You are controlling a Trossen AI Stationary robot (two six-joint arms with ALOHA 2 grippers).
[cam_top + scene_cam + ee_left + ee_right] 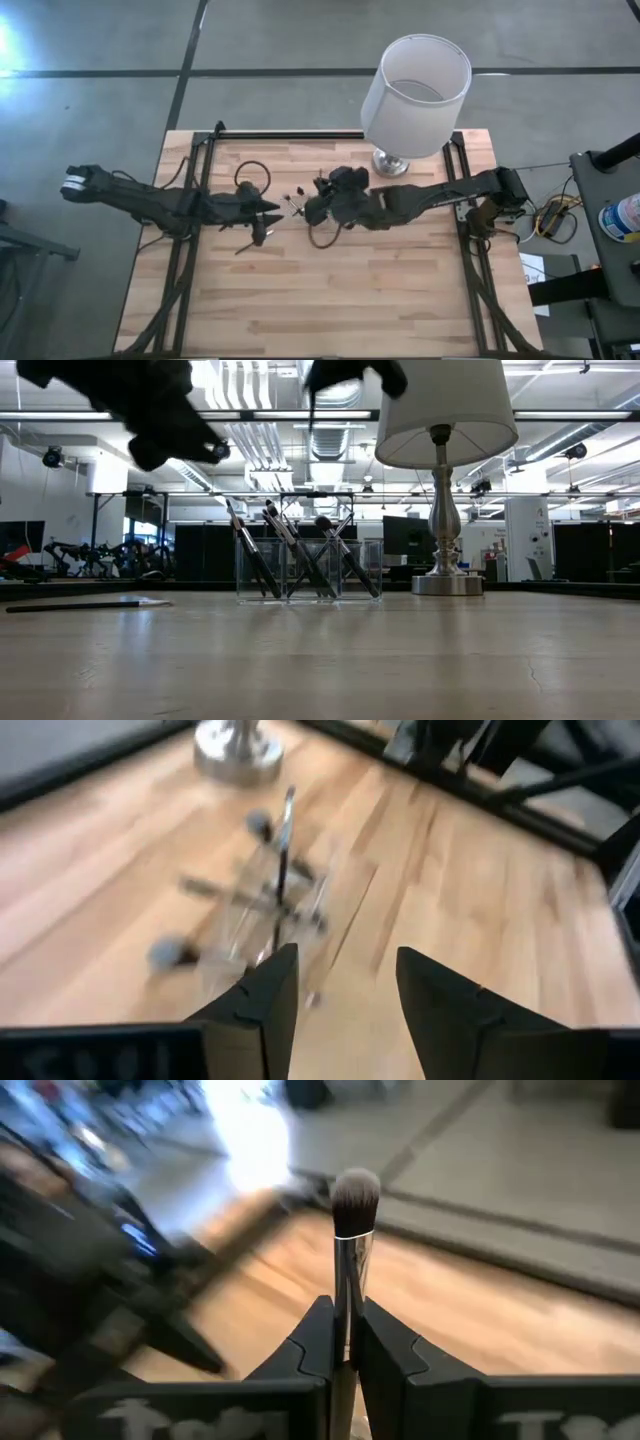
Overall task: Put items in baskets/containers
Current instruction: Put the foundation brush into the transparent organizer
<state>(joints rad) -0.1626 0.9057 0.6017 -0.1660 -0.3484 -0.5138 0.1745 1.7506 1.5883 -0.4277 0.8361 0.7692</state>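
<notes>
Two arms are reaching toward the worktop's (330,300) centre. Left tool (345,995) is hanging open and empty at nine o'clock of the clear tray (308,570), which is holding several brushes (345,565). Right tool (347,1345) is pinching one brush (353,1230) upright, at three o'clock.

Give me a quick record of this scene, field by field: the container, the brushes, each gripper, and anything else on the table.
container: clear plastic organizer, mid-table, upright
in container: several makeup brushes leaning at angles
loose item: one brush lying flat on the table, apart from the organizer
left gripper: open, empty, above the table near the organizer
right gripper: shut on a silver-handled brush, bristles pointing away from the wrist
other: white-shaded lamp at the table's far edge
</notes>
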